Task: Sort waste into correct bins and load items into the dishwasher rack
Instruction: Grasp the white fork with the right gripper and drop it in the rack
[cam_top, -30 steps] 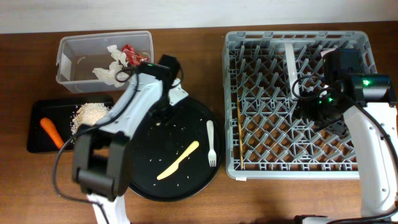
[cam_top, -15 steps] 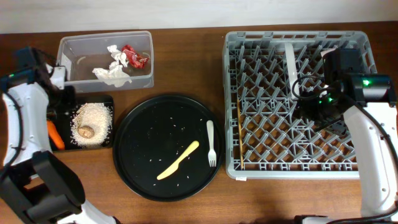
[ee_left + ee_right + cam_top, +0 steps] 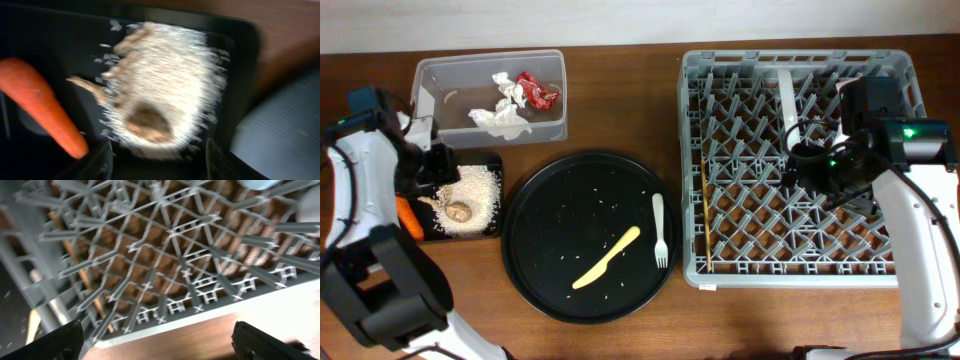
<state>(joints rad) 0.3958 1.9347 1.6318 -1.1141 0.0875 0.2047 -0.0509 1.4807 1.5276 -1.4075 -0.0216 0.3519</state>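
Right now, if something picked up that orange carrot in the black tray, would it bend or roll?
The carrot looks stiff and solid, so it probably lifts without bending. Its rounded, tapered body might roll if pushed, or slip from a pinch near the thin end. The rim of the shallow black tray would likely stop it.

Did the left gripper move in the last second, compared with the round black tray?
Yes. The left gripper went left, from the round black tray's upper rim to above the shallow black tray, over the pale grains.
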